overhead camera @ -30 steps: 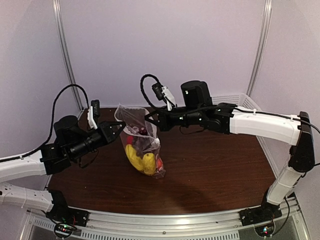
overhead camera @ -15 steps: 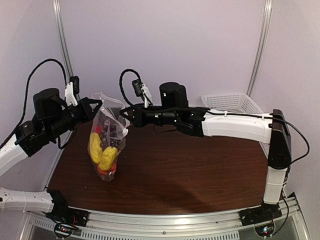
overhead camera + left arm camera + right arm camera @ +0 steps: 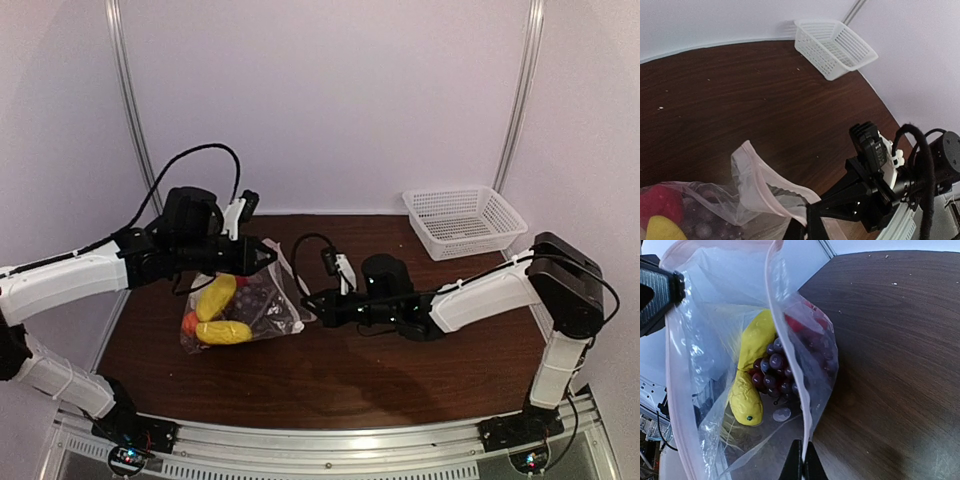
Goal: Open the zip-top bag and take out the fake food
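Note:
The clear zip-top bag [image 3: 268, 285] lies tilted on the table, its mouth pulled open between my grippers. Inside it are yellow pieces [image 3: 222, 332], a dark grape cluster [image 3: 258, 308] and an orange piece [image 3: 189, 321]. My left gripper [image 3: 264, 256] is shut on the upper pinkish zip strip [image 3: 757, 182]; its fingers [image 3: 809, 222] show at the bottom edge. My right gripper [image 3: 306, 299] is shut on the lower lip, with the strip [image 3: 792, 365] running into the closed gripper [image 3: 801, 467]. The right wrist view looks into the bag at a yellow piece [image 3: 754, 347], grapes [image 3: 774, 371] and a red piece [image 3: 799, 322].
The white mesh basket [image 3: 463, 221] stands at the back right corner, also visible in the left wrist view [image 3: 832, 46]. The dark wooden table [image 3: 400, 370] spreads in front of the arms. The right arm's wrist [image 3: 875, 175] sits close beside the left gripper.
The bag has come down from hanging upright at the left to lying tilted on the table. The right arm dropped low; the left gripper swung right. Both kept hold, and the mouth is wider.

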`<state>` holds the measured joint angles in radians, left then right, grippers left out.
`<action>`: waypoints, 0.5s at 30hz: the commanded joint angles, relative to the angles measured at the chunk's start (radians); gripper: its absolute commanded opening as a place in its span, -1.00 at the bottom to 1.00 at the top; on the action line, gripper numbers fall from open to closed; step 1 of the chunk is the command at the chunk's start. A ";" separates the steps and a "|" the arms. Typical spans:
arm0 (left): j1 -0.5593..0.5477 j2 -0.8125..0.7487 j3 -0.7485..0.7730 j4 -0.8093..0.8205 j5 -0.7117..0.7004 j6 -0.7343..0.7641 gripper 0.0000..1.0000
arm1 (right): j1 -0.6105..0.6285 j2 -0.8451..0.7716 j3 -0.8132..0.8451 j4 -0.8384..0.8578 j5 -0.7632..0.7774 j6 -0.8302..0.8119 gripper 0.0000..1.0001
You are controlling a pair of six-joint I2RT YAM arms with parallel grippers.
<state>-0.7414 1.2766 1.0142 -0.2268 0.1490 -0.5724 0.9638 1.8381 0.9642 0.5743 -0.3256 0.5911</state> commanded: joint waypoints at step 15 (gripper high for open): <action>-0.184 0.277 0.085 0.090 0.315 0.097 -1.00 | 0.001 -0.350 -0.559 0.225 0.207 -0.252 -0.26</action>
<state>-0.9188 1.5429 1.0904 -0.1577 0.3912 -0.5083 0.9588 1.5513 0.4843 0.6933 -0.1764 0.4202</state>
